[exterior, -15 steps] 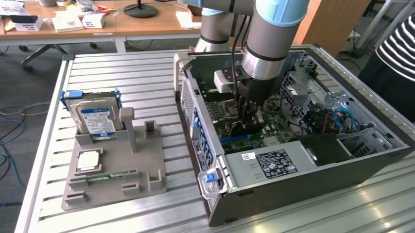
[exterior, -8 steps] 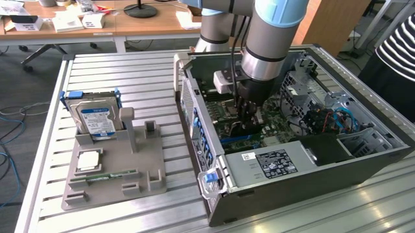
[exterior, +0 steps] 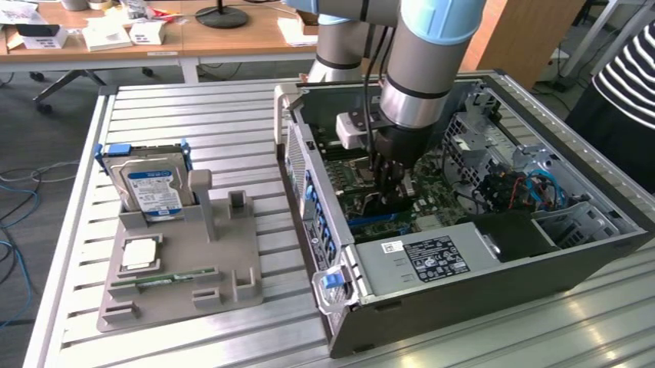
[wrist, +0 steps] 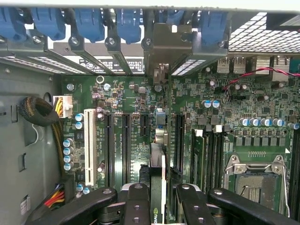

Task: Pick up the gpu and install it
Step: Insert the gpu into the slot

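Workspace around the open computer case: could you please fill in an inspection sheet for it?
Surface: slatted metal table, carrying a grey fixture and the open computer case.
Job's things: gpu edge-on at the motherboard slots, bracket toward the rear openings.
Clutter: hard drive and memory stick in the fixture.
End effector: closed on the gpu, inside the case.
Cables: coloured wire bundle by the motherboard; blue cables in the case.
Surroundings: desks behind; a person's striped sleeve at the exterior view's right.

gpu (wrist: 157, 174) upright, edge-on, at motherboard slot.
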You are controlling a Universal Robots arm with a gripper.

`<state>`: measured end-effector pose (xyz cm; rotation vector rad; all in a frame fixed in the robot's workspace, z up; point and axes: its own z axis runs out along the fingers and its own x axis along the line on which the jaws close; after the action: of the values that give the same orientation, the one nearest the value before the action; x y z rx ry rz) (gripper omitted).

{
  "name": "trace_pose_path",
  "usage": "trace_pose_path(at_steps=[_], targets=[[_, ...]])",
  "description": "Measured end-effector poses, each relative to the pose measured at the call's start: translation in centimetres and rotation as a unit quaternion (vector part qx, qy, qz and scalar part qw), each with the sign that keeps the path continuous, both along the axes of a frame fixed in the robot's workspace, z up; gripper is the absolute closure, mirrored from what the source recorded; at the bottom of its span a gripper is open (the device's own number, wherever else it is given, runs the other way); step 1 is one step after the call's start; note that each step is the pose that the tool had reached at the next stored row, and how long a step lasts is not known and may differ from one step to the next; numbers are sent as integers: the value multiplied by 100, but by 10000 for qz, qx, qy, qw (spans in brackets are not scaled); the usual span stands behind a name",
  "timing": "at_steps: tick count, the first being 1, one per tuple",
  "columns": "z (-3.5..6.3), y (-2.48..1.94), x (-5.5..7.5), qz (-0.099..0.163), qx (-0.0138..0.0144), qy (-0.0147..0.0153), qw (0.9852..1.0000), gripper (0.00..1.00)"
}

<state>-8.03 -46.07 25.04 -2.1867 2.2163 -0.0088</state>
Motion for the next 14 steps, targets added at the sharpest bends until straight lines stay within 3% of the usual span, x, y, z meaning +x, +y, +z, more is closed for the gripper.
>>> trace_pose_path(at_steps=[14], targets=[[-14, 1, -3, 0, 0, -7, 10000, 73]])
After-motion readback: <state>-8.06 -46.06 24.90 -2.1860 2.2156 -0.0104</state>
